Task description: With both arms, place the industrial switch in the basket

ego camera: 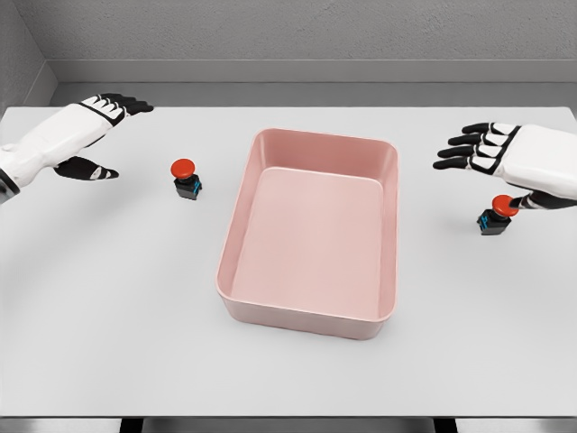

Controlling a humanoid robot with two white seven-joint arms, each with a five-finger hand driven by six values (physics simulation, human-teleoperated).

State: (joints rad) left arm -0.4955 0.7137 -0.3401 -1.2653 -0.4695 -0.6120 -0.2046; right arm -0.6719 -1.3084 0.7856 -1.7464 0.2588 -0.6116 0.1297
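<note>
**Both switches still on the table, basket empty**

The pink basket [311,236] sits at the centre of the white table [117,307], and nothing lies inside it. Two industrial switches with red mushroom buttons are in view, one on each side of the basket. The left switch [186,179] stands upright on the table at about ten o'clock from the basket's centre, near its left wall but apart from it. The right switch [497,215] stands at about three o'clock, well clear of the basket's right wall.

The left hand [90,135] hovers at about nine o'clock from the left switch, apart from it, fingers spread and thumb held out below, grasping nothing. The right hand [505,158] is at about twelve o'clock from the right switch, fingers extended and fanned toward the basket; its thumb reaches down to the red button and appears to touch or nearly touch it, but the hand is not closed around the switch.

As a judgement, the task is at its start: neither switch is gripped or lifted. What is left is the whole of it: each hand closing on its switch, carrying it over the rim, and releasing it inside. The right hand looks nearer to a grasp than the left.
</note>
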